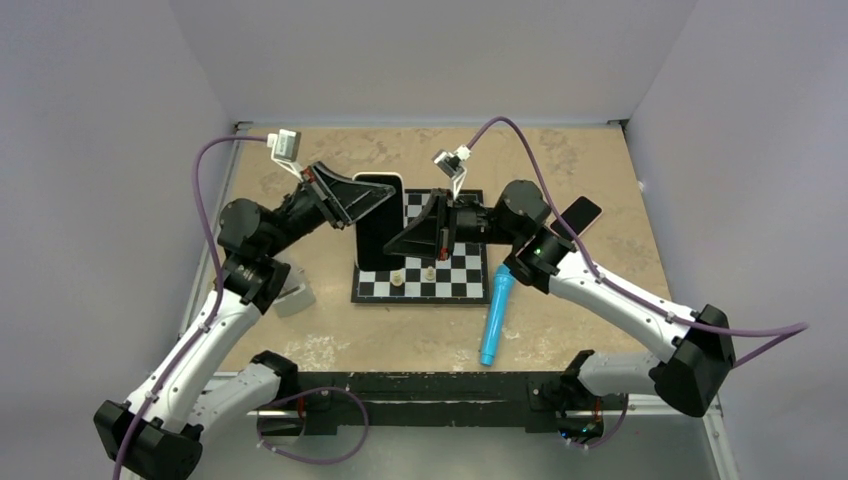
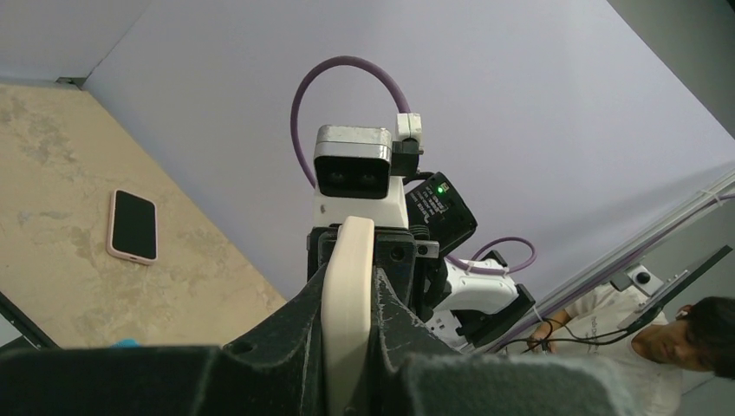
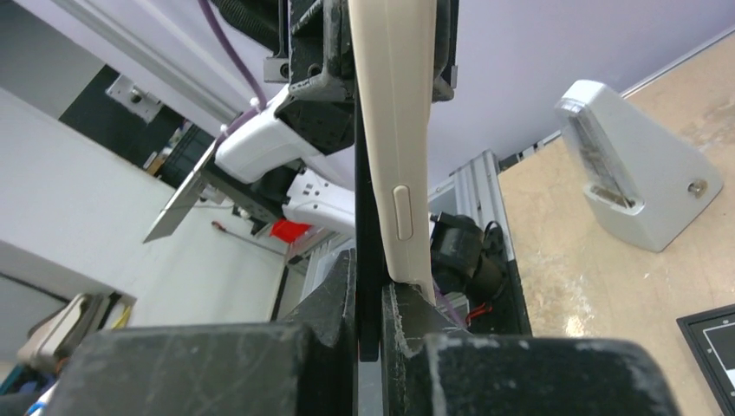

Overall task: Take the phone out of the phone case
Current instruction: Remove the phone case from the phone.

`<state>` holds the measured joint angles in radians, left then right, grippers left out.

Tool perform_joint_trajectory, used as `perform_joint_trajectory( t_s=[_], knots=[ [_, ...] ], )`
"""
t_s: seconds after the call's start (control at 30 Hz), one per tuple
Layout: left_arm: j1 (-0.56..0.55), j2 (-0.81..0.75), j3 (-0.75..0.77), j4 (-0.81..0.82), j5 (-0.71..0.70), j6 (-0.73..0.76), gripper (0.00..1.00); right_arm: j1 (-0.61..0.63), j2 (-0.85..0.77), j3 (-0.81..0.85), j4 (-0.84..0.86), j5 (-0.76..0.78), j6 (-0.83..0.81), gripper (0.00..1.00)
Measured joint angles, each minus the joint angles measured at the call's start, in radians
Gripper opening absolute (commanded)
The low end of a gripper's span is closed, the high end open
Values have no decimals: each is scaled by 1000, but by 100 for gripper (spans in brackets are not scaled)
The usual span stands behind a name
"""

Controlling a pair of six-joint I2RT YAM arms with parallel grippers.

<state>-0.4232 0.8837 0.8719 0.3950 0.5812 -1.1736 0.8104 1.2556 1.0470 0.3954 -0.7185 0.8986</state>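
The phone (image 1: 375, 240) is held tilted, screen up, in its cream phone case (image 3: 394, 104) over the chessboard (image 1: 455, 278), with free air above it. The left gripper (image 2: 347, 295) pinches the case's edge. The right gripper (image 3: 368, 295) is pressed on the phone's black edge. Both arms reach inward, elbows out.

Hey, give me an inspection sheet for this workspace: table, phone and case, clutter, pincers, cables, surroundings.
Surface: tan table, mottled with pale patches.
Job's things: phone not yet out of the cream phone case, held tilted, screen up, over the chessboard.
Clutter: chessboard with two chess pieces; blue marker; second phone lying flat; grey wedge.
Grippers: left pincer shut on phone case; right pincer shut on phone edge.
Cables: purple cables loop off both wrists.
Surroundings: lilac walls; person outside.
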Motion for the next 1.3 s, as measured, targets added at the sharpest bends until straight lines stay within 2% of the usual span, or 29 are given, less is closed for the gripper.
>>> perform_joint_trajectory(
  t_s=[0.1,0.2,0.33,0.43,0.53,0.73,1.03,1.3],
  knots=[
    [-1,29,8,31,35,-2,36,-28,0,-23,55,-59,28,0],
    [-5,57,9,51,111,-21,49,-69,0,-40,98,-119,53,0],
    [-11,72,9,64,215,-37,58,-105,-4,-55,169,-160,106,0],
    [-13,68,9,74,277,-35,71,-111,-6,-60,221,-171,151,0],
    [-17,55,9,82,334,-19,77,-114,-5,-71,289,-187,210,0],
    [-18,-16,23,-16,446,130,77,-118,-3,-107,419,-236,326,0],
    [-18,-33,87,-170,599,329,59,-117,-3,-111,513,-317,393,0],
    [-18,-29,92,-234,655,407,47,-117,15,-111,619,-354,464,0]
  ],
)
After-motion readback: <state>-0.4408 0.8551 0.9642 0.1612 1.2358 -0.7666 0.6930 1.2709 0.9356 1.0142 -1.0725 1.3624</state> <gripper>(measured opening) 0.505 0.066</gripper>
